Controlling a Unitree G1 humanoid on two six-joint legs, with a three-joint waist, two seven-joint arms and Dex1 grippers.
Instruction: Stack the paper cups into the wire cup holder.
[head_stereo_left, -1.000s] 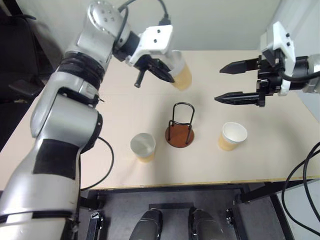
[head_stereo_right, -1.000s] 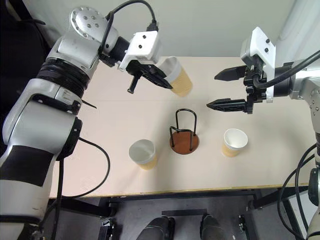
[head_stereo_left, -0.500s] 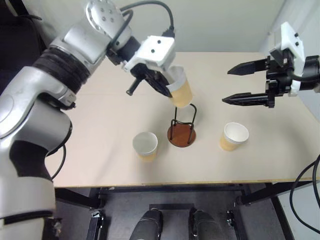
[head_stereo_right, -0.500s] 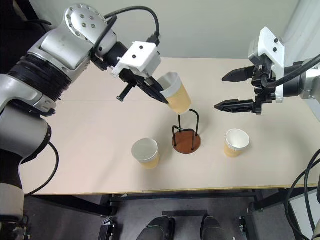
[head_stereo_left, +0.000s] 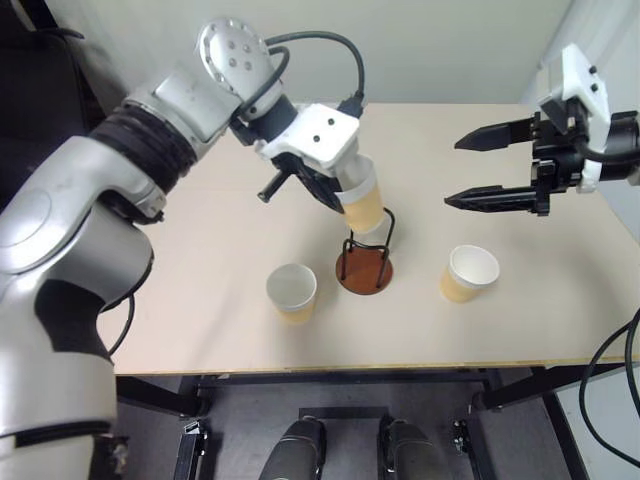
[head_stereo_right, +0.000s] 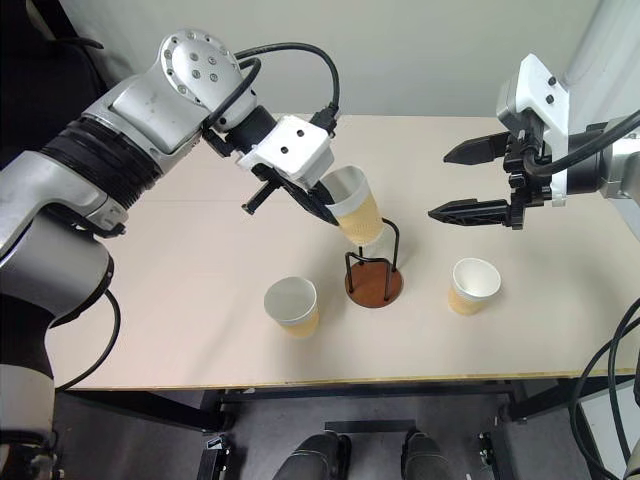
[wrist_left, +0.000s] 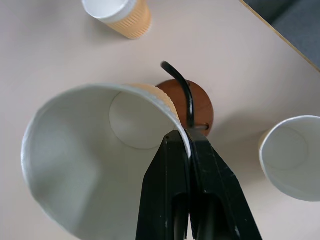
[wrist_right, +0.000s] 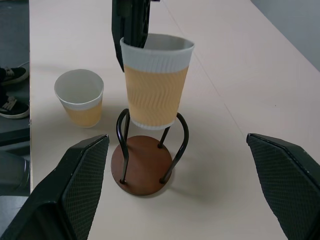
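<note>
My left gripper (head_stereo_left: 328, 192) is shut on the rim of a paper cup (head_stereo_left: 362, 205), one finger inside it and one outside. The cup hangs nearly upright over the wire cup holder (head_stereo_left: 364, 262), its bottom (wrist_right: 150, 122) just between the tops of the black loops. The holder's reddish-brown base (wrist_right: 142, 172) stands mid-table. Two more paper cups stand upright on the table, one (head_stereo_left: 292, 292) to the holder's left and one (head_stereo_left: 468, 273) to its right. My right gripper (head_stereo_left: 452, 175) hovers open and empty above the right side of the table, pointing toward the holder.
The beige table (head_stereo_left: 200, 300) ends in a front edge (head_stereo_left: 350, 370) near me and a wall behind. A black cable (head_stereo_left: 330, 50) loops from the left wrist above the table's back.
My left gripper has brought the cup down and toward me from the back of the table onto the top of the holder, turning it more upright. The right gripper has stayed where it was.
</note>
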